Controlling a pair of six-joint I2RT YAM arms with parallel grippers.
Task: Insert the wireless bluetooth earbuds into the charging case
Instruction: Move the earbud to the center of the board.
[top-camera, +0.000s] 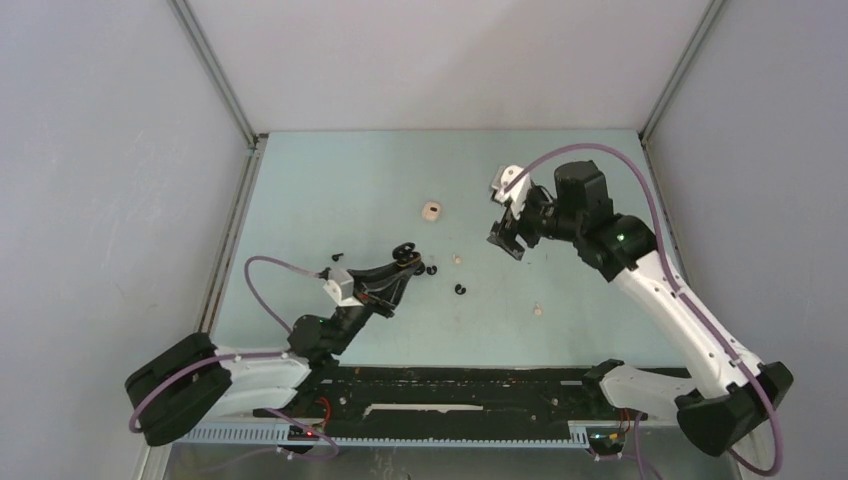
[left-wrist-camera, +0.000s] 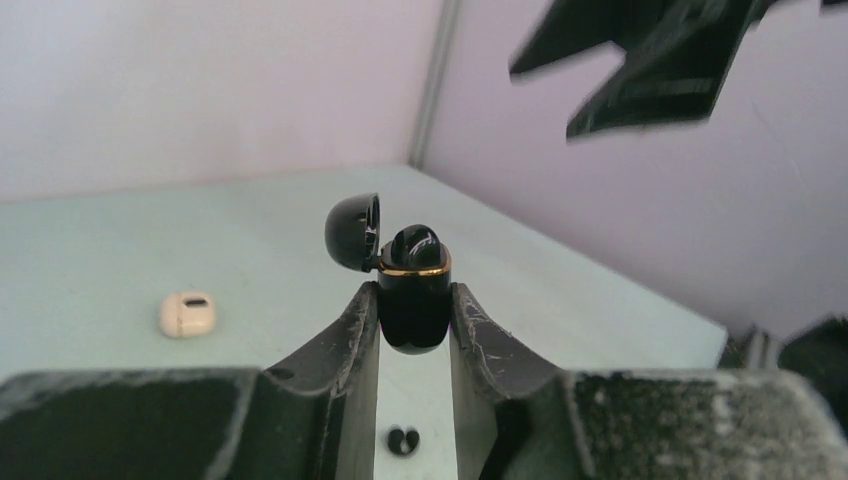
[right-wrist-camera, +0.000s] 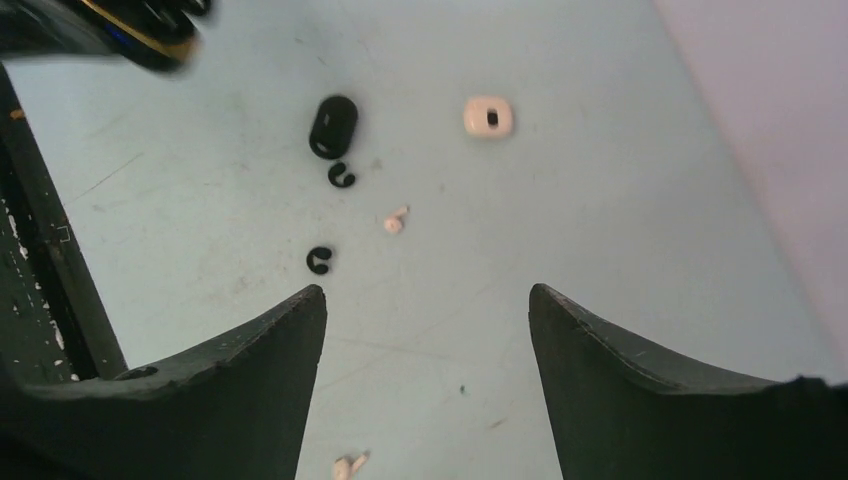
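Left claw (left-wrist-camera: 413, 290) is clamped tight on the black charging case (left-wrist-camera: 412, 318). The case stands upright between the fingers, with its lid (left-wrist-camera: 353, 231) flipped open toward the claw's left and a gold rim showing. A glossy seated earbud (left-wrist-camera: 415, 247) sits in the case mouth; I can't tell how deep. Straight below this claw, on the worktop (left-wrist-camera: 90, 250), lies a loose black earbud (left-wrist-camera: 403, 439). A cream case (left-wrist-camera: 187, 314) lies ahead and to the left of the claw, well apart from it.

Right claw (right-wrist-camera: 428, 295) is gaping wide with nothing between the fingers. It hangs above the worktop, apart from the left claw.

From its wrist view:
- A near black curl (right-wrist-camera: 319, 260) lies just ahead of the left finger.
- A whitish earbud (right-wrist-camera: 395, 222) lies a bit farther ahead, between the fingers' lines.
- A far black curl (right-wrist-camera: 342, 176) lies beyond that, just beside a chunky black piece (right-wrist-camera: 334, 126) — I can't tell what that piece is.
- A second whitish earbud (right-wrist-camera: 348, 465) lies under the claw, nearer the left finger, at the frame's bottom edge.

The cream case sits far ahead of this claw, slightly right.
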